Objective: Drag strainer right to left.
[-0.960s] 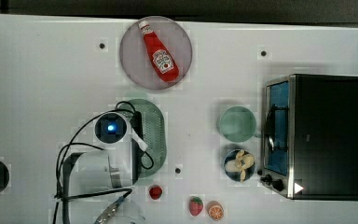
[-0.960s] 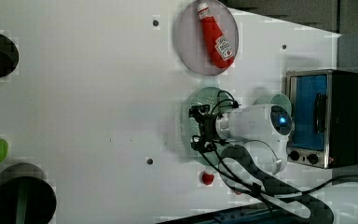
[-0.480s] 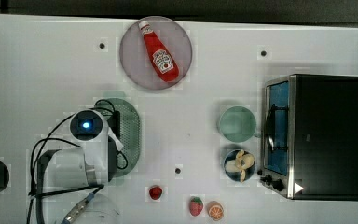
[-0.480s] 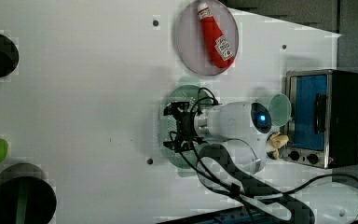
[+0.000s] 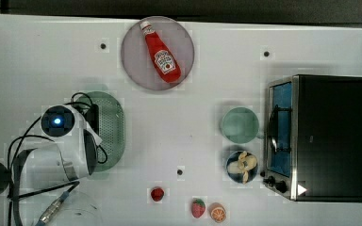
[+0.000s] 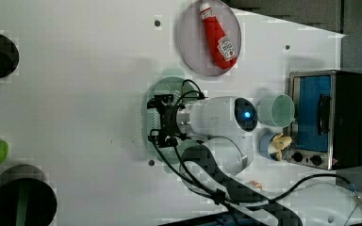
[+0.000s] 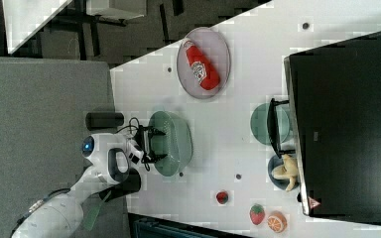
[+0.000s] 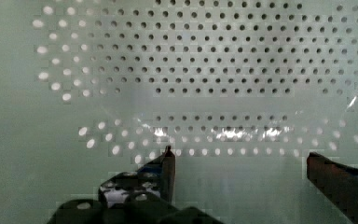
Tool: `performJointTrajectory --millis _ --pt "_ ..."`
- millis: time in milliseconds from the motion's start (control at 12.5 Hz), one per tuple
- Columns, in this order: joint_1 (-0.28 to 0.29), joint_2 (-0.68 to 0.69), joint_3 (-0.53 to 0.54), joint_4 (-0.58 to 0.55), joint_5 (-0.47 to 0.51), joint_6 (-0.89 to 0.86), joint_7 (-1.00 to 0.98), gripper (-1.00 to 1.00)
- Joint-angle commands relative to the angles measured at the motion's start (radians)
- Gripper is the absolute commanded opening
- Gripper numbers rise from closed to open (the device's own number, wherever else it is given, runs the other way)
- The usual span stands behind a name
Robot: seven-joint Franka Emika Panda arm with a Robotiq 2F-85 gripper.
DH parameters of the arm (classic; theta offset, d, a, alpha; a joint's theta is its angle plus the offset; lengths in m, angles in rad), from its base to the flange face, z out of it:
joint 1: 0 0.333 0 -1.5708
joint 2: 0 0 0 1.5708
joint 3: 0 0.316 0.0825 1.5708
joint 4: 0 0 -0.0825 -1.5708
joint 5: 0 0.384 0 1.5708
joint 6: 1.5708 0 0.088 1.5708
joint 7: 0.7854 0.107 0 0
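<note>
The pale mint-green oval strainer [image 5: 112, 128] lies on the white table, left of centre in the top view, partly under my arm. It also shows in the left view [image 6: 153, 93] and the right view [image 7: 177, 141]. My gripper [image 5: 94, 123] reaches down into its basin [image 6: 155, 120] [image 7: 154, 144]. In the wrist view the perforated floor of the strainer [image 8: 214, 60] is right in front of the gripper [image 8: 240, 163]. The two black fingertips [image 8: 167, 167] stand wide apart, open, with nothing between them, low against the strainer's inside.
A grey plate [image 5: 134, 61] holding a ketchup bottle [image 5: 160, 52] sits at the back. On the top view's right are a toaster oven [image 5: 318, 136], a round green cup [image 5: 239, 125] and a bowl with a banana [image 5: 241, 165]. Small toy fruits [image 5: 198, 207] lie along the front edge.
My arm and the strainer have slid together toward the top view's left, away from the green cup. The other things have not moved.
</note>
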Motion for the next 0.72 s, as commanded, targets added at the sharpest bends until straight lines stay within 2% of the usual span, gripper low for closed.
performJointTrajectory --millis 80,720 --pt "0.052 0.03 0.009 0.045 0.011 0.002 0.1 1.0" --pt "0.144 0.091 0.009 0.166 0.016 -0.021 0.177 1.0"
